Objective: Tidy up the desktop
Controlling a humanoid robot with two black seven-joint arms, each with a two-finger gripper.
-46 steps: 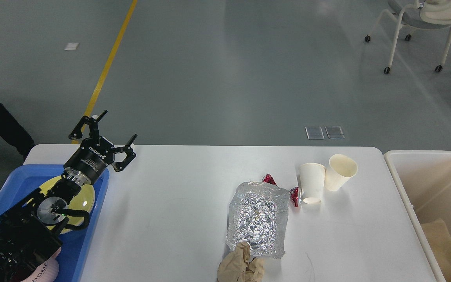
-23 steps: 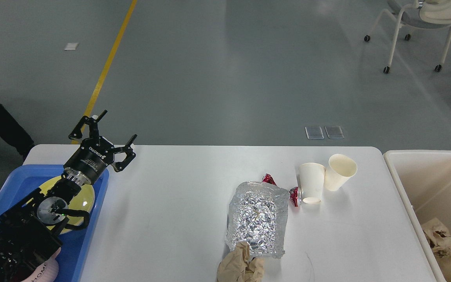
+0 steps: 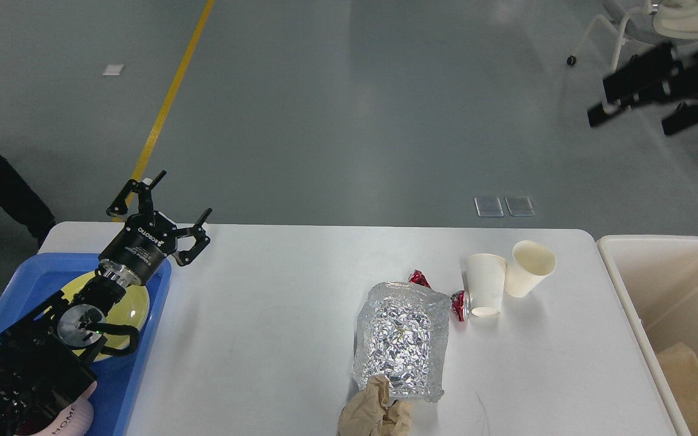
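The white desktop (image 3: pixel 264 315) holds a crumpled silver foil sheet (image 3: pixel 400 339), a wad of brown paper (image 3: pixel 373 412) at its front edge, two paper cups (image 3: pixel 485 290) (image 3: pixel 531 267) leaning together, and two red wrappers (image 3: pixel 418 278) (image 3: pixel 457 304). My left gripper (image 3: pixel 184 194) is open and empty, raised over the desktop's back left corner beside the blue tray (image 3: pixel 40 272). My right gripper (image 3: pixel 628 97) is a dark blur high at the upper right, far from the table; its fingers cannot be told apart.
The blue tray holds a yellow plate (image 3: pixel 137 303) and a pink mug (image 3: pixel 73 418) under my left arm. A beige bin (image 3: pixel 640 290) stands at the table's right end with brown paper (image 3: pixel 688 375) inside. A wheeled chair (image 3: pixel 628 24) stands far back right.
My right gripper left the brown paper in the bin, then swung up and out to the upper right. The left arm has not moved.
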